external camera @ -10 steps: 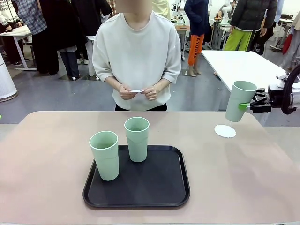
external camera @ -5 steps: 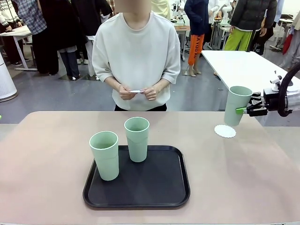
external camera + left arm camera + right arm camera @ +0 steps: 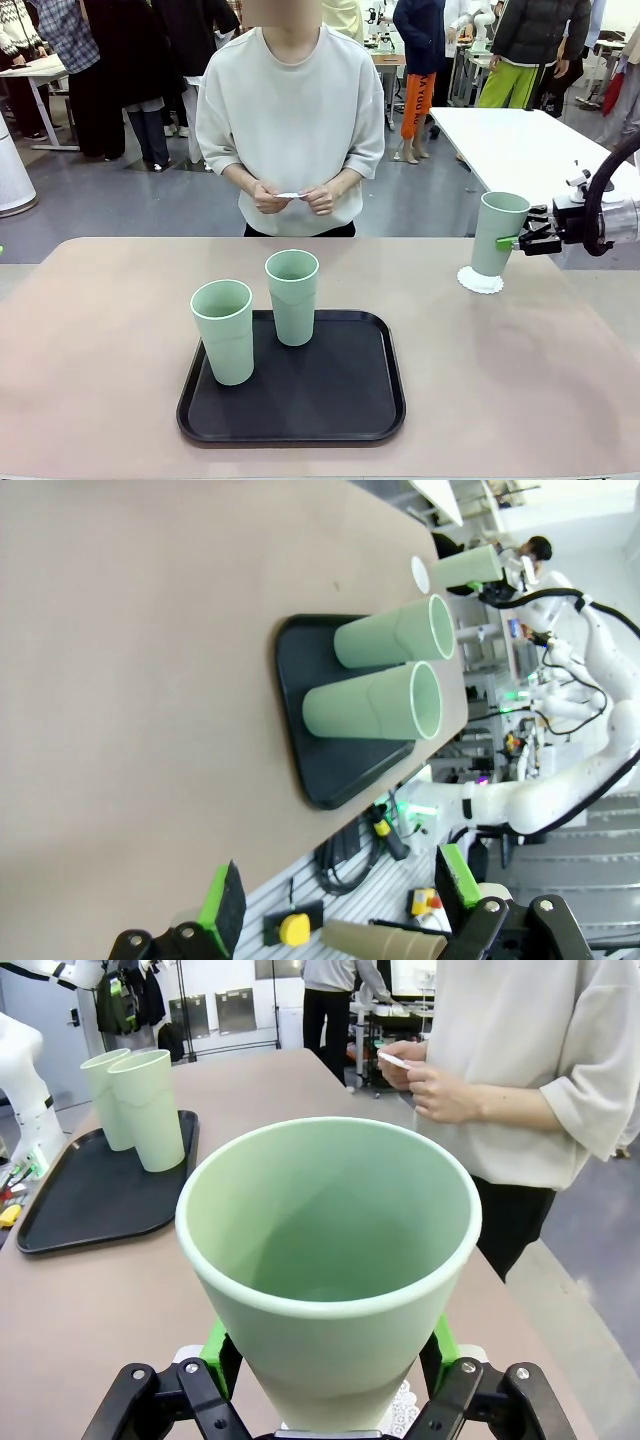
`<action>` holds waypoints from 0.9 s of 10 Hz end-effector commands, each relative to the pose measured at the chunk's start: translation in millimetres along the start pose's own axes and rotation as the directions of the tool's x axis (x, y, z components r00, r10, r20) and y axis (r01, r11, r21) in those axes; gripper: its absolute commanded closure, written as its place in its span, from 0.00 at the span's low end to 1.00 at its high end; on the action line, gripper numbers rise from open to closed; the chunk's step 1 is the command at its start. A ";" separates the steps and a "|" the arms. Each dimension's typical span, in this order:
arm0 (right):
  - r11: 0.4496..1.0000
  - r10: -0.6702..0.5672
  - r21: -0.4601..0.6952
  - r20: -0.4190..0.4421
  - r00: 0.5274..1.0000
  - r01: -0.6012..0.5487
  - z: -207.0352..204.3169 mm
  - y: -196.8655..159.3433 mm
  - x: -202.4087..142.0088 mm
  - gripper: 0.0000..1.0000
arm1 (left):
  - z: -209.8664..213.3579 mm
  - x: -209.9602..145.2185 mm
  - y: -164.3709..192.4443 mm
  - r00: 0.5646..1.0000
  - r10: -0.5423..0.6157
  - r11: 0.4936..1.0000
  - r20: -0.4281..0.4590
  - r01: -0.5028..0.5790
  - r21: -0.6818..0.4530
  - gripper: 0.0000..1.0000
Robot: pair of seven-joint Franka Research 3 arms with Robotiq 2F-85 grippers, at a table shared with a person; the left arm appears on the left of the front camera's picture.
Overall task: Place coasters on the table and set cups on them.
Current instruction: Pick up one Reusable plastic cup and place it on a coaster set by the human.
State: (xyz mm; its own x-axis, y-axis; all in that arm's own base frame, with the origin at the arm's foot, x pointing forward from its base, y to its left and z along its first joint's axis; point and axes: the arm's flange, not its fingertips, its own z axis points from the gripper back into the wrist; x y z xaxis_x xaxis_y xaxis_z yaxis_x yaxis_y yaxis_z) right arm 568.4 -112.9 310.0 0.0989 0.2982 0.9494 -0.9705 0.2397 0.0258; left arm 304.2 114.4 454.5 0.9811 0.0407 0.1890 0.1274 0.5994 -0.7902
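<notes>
Presently right tool point(image 3: 508, 241) grips an empty cup point(image 3: 493, 230) just above its coaster point(image 3: 480, 286); left tool point(image 3: 340, 884) spread wide.

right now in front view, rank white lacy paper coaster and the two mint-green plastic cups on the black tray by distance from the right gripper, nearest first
1. White lacy paper coaster, far right, under the held mint-green cup in the right gripper.
2. Rear mint-green cup on the black tray.
3. Front-left mint-green cup, same tray.
</notes>
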 end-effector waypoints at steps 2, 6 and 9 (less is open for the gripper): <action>0.999 -0.031 0.027 -0.035 0.999 0.032 -4.8 -11.0 -2.0 0.15 | 1.4 -0.4 0.1 1.000 -0.004 1.000 0.005 0.004 -0.014 0.00; 0.999 -0.046 0.017 -0.034 0.998 0.046 -4.9 -17.7 -10.3 0.15 | 1.4 -0.4 0.1 1.000 -0.004 1.000 0.005 0.004 -0.014 0.00; 0.998 -0.055 -0.005 -0.049 0.997 0.055 -4.9 -18.9 -12.1 0.15 | 1.4 -0.4 0.1 1.000 -0.004 1.000 0.005 0.004 -0.014 0.00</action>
State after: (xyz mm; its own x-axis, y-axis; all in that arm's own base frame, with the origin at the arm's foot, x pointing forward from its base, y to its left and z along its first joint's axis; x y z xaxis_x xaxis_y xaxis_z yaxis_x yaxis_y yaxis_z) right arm 578.5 -116.7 293.0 0.1407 0.3157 0.9384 -0.9676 0.2446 0.0628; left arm 304.2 114.4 454.4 0.9811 0.0407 0.1890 0.1274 0.5994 -0.7902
